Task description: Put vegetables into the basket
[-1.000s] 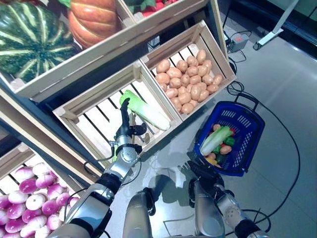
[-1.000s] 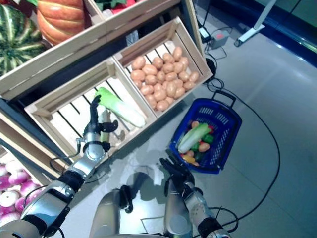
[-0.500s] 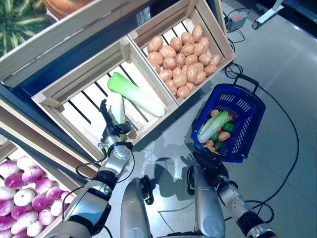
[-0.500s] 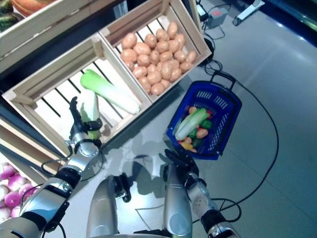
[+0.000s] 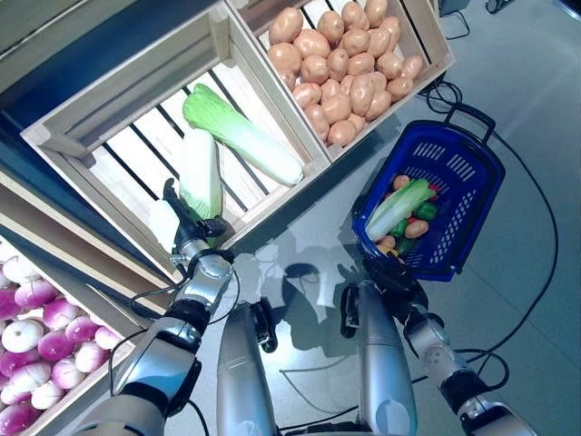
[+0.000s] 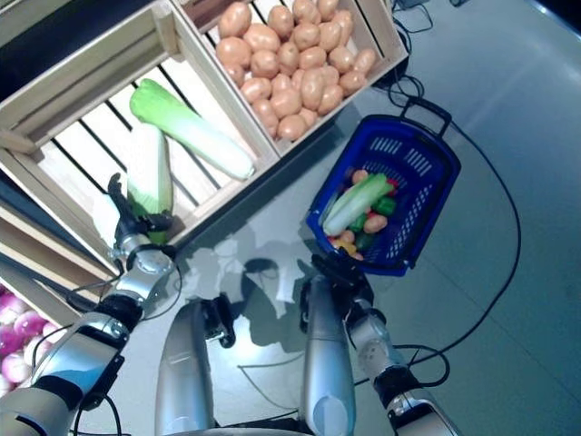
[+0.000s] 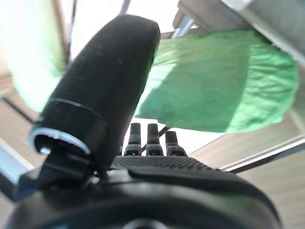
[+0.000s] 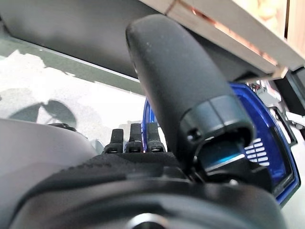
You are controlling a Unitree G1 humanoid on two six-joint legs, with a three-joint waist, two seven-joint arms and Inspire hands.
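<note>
Two long green-and-white cabbages lie in a slatted wooden crate (image 5: 127, 77): a far one (image 5: 243, 136) and a near one (image 5: 201, 171). My left hand (image 5: 188, 232) is at the crate's front edge, open, fingers straight, its thumb beside the near cabbage's green end (image 7: 224, 81); I cannot tell whether it touches. A blue basket (image 5: 465, 171) stands on the floor to the right, holding another cabbage (image 5: 400, 206) and several small vegetables. My right hand (image 5: 392, 280) hangs open just short of the basket's near rim, holding nothing.
A second crate (image 5: 427, 41) full of potatoes (image 5: 345, 64) stands next to the cabbage crate, right behind the basket. Purple-and-white round vegetables (image 5: 27, 318) fill a bin at lower left. A grey floor lies right of the basket.
The whole view has tipped downward, so the crates sit higher in the picture. My left hand stays by the near cabbage at the crate's front, my right hand by the basket.
</note>
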